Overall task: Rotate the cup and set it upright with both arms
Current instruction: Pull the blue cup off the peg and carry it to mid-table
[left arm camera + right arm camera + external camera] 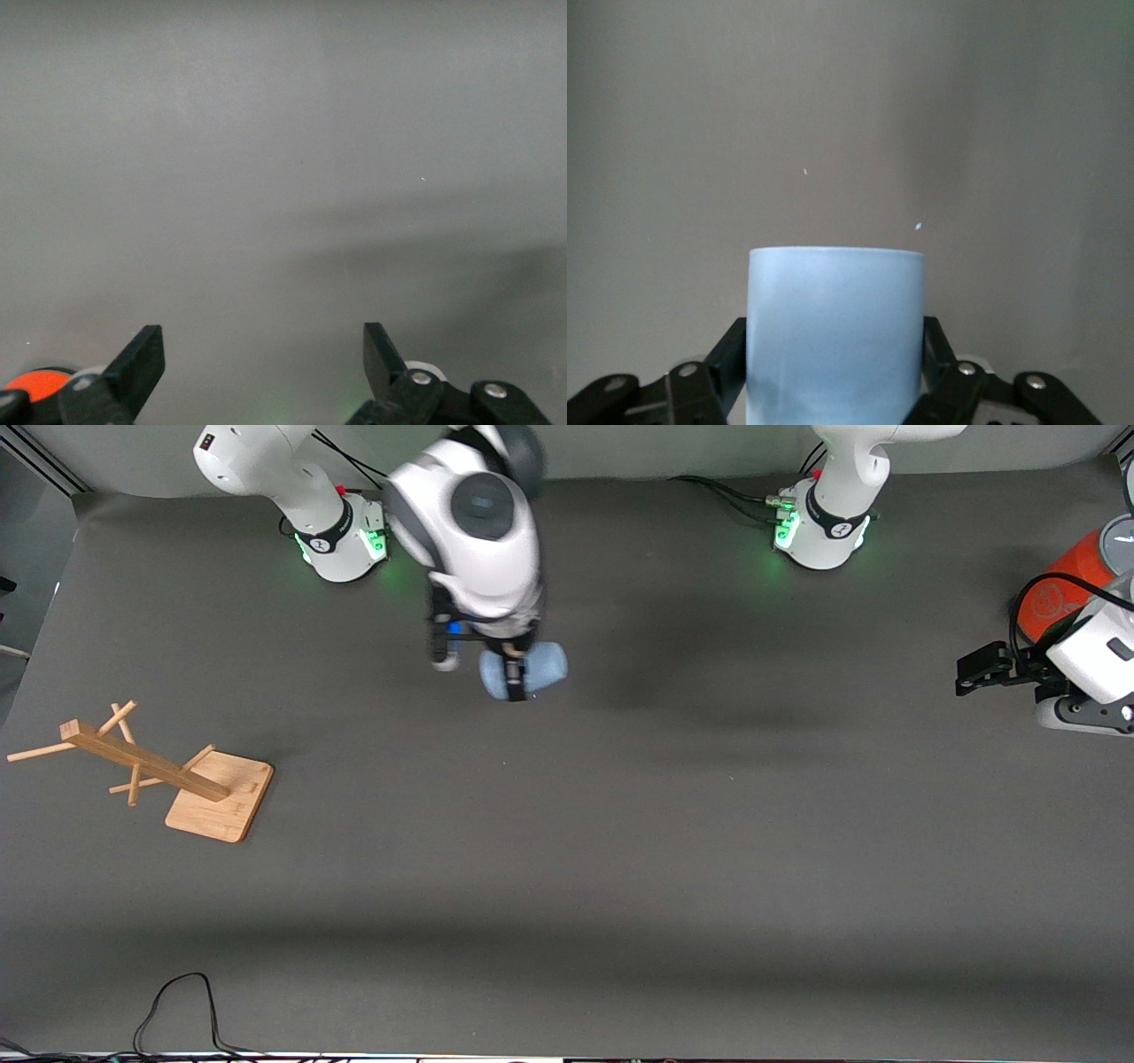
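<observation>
The pale-blue cup (545,666) lies on its side between the fingers of my right gripper (516,677), below the right arm's base and toward the back of the table. In the right wrist view the cup (835,336) fills the gap between the two black fingers (726,359), which are shut on its sides. It hangs well above the table. My left gripper (964,675) is open and empty at the left arm's end of the table, far from the cup. Its wrist view shows spread fingers (142,359) over bare table.
A large orange cylinder with a grey top (1076,576) stands at the left arm's end, right by the left gripper, and shows in the left wrist view (35,382). A wooden peg stand on a square base (221,793) is at the right arm's end. A black cable (177,1001) lies at the near edge.
</observation>
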Robot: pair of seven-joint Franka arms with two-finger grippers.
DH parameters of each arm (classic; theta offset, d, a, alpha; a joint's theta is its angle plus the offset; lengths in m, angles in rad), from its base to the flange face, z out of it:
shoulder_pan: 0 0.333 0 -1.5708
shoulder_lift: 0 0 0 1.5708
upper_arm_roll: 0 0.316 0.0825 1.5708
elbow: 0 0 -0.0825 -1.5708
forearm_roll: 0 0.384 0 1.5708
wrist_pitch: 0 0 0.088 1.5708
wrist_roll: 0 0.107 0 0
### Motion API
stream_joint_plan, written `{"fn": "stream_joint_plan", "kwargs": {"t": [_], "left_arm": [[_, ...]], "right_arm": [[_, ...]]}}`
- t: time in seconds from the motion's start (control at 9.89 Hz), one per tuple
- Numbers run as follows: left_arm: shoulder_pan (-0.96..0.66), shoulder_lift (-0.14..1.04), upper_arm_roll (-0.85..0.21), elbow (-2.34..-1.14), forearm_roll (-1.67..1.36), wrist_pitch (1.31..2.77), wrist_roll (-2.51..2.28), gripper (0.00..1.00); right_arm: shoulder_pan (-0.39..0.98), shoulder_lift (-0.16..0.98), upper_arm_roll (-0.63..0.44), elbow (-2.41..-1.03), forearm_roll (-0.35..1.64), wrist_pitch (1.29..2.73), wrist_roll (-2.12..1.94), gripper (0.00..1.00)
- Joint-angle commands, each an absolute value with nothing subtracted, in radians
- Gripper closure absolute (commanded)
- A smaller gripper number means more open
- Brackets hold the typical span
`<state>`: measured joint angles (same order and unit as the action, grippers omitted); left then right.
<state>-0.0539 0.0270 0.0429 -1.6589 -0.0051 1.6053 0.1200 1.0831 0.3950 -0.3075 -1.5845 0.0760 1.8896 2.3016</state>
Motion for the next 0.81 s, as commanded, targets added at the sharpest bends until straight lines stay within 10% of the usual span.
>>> {"fn": "stream_joint_plan", "kwargs": {"t": [0.0,0.71], "left_arm": [[-0.061,0.031,0.049,-1.646,-0.020,1.600,0.126,0.00],[-0.075,0.038,0.046,-1.643,-0.028,1.608,0.118,0.00]], "right_arm": [[1.121,0.582,-0.324,-1.442,0.087,1.919,2.437,0.45],[1.150,0.871,-0.293,-1.309,0.084,2.043,2.637,0.45]]}}
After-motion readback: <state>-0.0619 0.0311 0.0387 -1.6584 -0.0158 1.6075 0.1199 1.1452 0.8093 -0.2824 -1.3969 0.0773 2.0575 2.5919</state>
